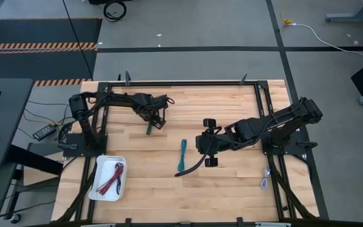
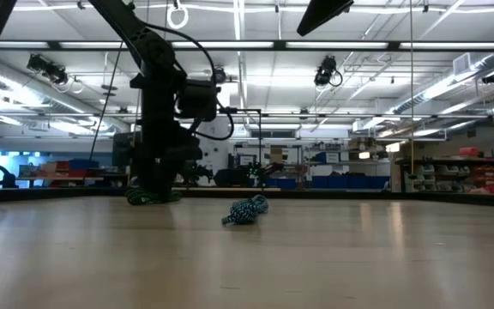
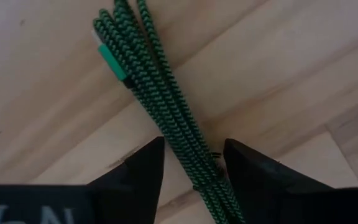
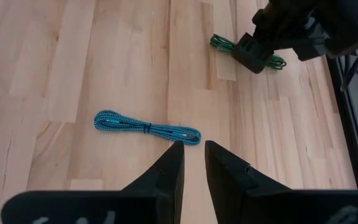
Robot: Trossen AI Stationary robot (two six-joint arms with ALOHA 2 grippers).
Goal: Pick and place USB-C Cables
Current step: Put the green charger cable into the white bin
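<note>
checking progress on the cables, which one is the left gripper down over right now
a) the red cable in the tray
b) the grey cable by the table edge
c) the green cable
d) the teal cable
c: in the left wrist view the green cable runs between the open fingers of the left gripper, while the teal cable lies apart, mid-table.

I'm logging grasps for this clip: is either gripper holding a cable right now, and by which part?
Nothing is held. The left gripper stands open astride the green cable near the middle of the bundle, not clamped. The right gripper is open, off the teal cable.
</note>
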